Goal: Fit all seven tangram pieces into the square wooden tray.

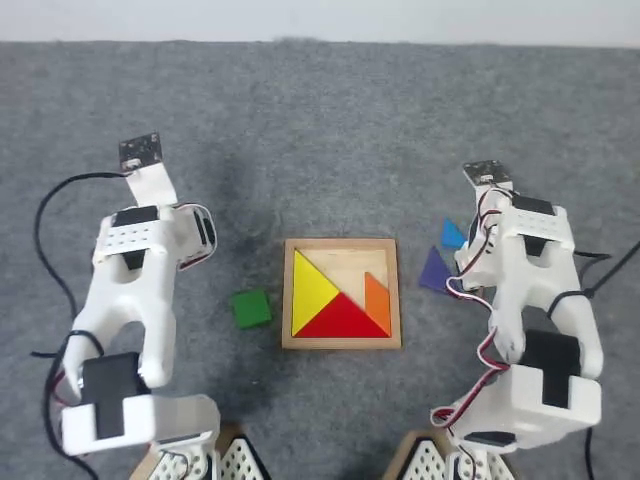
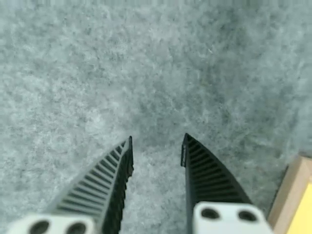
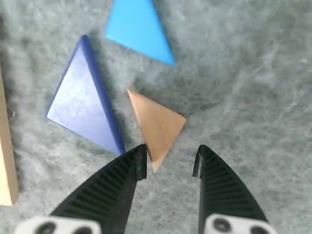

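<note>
The square wooden tray (image 1: 342,243) sits mid-table and holds a yellow triangle (image 1: 312,285), a red triangle (image 1: 340,320) and an orange piece (image 1: 377,302). A green square (image 1: 250,308) lies on the carpet left of the tray. Right of it lie a light blue triangle (image 1: 452,234) (image 3: 137,28) and a dark blue triangle (image 1: 435,270) (image 3: 85,102). A tan triangle (image 3: 157,124) lies just ahead of my right gripper (image 3: 169,161), which is open, its tips on either side of the triangle's near corner. My left gripper (image 2: 157,148) is open over bare carpet, with the tray's corner (image 2: 292,190) to one side.
Grey carpet covers the whole table. The left arm's white body (image 1: 135,290) stands left of the green square, and the right arm's body (image 1: 535,300) stands right of the blue triangles. Open carpet stretches behind the tray.
</note>
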### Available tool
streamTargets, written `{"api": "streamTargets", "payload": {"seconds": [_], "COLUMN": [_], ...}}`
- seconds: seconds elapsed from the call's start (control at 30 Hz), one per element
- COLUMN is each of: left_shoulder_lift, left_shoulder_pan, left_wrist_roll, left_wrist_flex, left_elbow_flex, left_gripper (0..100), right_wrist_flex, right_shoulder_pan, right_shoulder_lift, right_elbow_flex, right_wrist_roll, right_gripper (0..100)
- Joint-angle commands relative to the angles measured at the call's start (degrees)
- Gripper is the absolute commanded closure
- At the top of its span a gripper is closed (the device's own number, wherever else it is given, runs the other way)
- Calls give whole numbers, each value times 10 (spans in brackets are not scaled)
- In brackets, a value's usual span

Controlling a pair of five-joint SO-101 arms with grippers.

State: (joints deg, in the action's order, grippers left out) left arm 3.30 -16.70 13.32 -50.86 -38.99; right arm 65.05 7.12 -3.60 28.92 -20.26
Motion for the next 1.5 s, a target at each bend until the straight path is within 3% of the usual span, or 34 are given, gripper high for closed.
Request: {"api": "streamTargets", "payload": {"seconds": [0.0,0.5,0.8,1.1,1.47], "left_shoulder_lift": [4,4,4,4,4], "left_shoulder_pan": [5,5,5,5,23], "left_wrist_roll": [7,7,7,7,8], "left_wrist_flex": [12,12,12,13,12], "left_elbow_flex": [7,7,7,7,5], "left_gripper": [848,848,848,848,848], "right_wrist_flex": [-6,24,12,9,-9], "right_shoulder_pan": [7,6,-9,-79,-80], "right_shoulder_lift": [34,30,-80,-30,-13], "right_elbow_flex": [-21,-76,-94,-23,15], "right_wrist_roll": [9,11,6,-5,-5], "right_gripper": [824,824,824,824,837]}}
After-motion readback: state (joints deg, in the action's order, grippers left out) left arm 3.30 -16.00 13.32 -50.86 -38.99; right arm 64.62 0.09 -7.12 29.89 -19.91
